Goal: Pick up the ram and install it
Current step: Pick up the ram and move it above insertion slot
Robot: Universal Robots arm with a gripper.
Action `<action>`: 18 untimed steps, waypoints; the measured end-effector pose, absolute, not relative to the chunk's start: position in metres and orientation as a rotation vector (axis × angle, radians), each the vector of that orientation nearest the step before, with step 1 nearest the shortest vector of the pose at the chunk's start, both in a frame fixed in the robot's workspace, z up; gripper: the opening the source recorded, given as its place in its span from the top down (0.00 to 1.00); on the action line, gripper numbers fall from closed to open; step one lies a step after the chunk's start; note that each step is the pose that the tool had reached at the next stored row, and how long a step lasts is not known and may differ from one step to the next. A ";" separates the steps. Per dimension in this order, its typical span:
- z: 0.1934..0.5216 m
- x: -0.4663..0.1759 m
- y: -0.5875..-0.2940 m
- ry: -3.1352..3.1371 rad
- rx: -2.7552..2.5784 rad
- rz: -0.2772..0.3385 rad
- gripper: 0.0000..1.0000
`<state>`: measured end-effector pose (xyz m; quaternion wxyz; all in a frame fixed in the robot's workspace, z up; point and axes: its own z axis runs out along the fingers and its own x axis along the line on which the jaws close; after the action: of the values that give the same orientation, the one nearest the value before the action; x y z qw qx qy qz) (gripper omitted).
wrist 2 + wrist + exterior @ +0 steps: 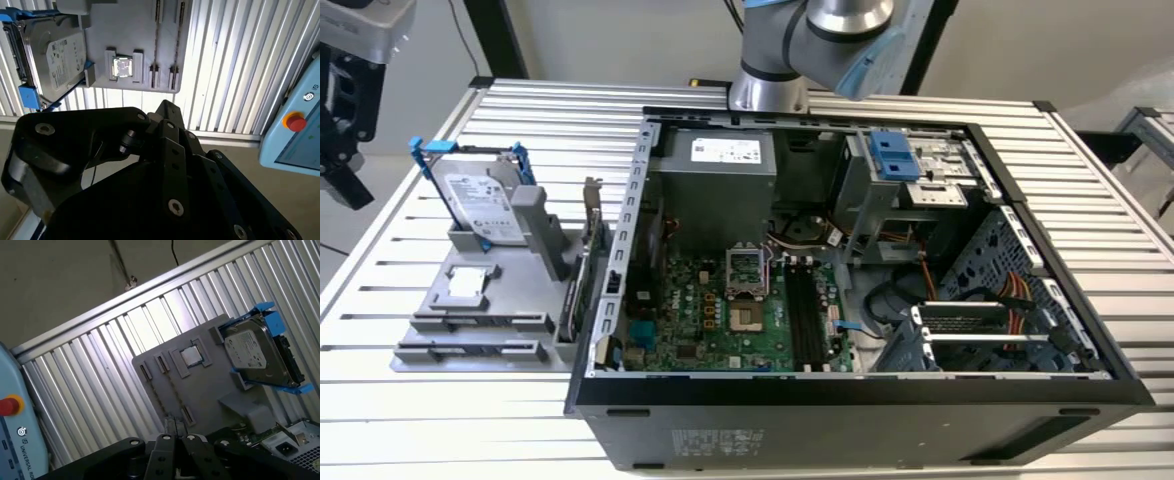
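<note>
Gripper [170, 426] closed, fingertips pressed together on nothing; the second wrist view shows the same [167, 107]. It hangs high, well apart from every part, and looks down on the grey fixture tray [200, 390] from beyond the table edge.

Ram [584, 290] not picked — it stands on its long edge in the tray's slotted holders, along the tray side nearest the exterior camera. In the second wrist view the ram [157, 35] reads as a thin edge-on line. There looks to be a second such line just beside it, but I can't tell what that one is.

Tray sits on the slatted table [400, 420] near the edge at the exterior view's left, just beside the case. Hard drive [487, 205] in its blue frame stands tilted at the tray's far corner. A small silver square chip [122, 67] lies flat in a pocket mid-tray.

Case lies open side up across the table's middle, out toward the exterior view's right. Long black motherboard slots [803, 320] run along the board inside. Light-blue pendant with red button [295, 122] shows off the table edge.
</note>
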<state>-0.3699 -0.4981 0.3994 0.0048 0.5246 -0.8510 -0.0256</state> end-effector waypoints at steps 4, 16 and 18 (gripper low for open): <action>0.399 -0.370 -0.498 -2.640 1.682 -0.080 1.00; 0.399 -0.370 -0.498 -2.562 1.795 -0.079 1.00; 0.399 -0.370 -0.498 -2.549 1.813 -0.079 1.00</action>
<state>-0.3699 -0.4981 0.3995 0.0065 0.5794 -0.8146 -0.0253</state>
